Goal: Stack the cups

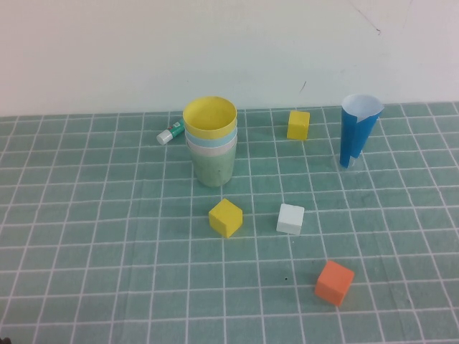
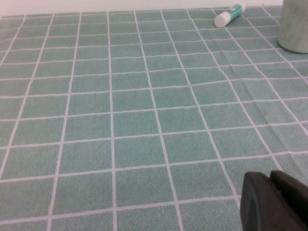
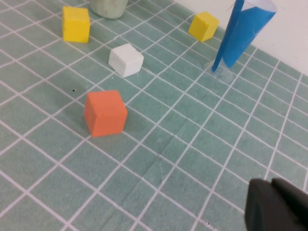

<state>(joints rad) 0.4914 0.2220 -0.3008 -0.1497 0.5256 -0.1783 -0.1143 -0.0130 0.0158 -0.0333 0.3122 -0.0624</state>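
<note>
Nested cups [image 1: 211,143] are stood upright, long axis vertical, mouths upward, yellow innermost. Left gripper [image 2: 274,199] and right gripper [image 3: 276,204] are closed, empty, kept high over the mat [image 1: 107,236].

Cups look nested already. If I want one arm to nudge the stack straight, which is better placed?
Probably left. The left gripper, shut, sees the cup stack base and glue stick across bare mat. The right gripper, shut, has the orange cube and white cube in its way.
</note>
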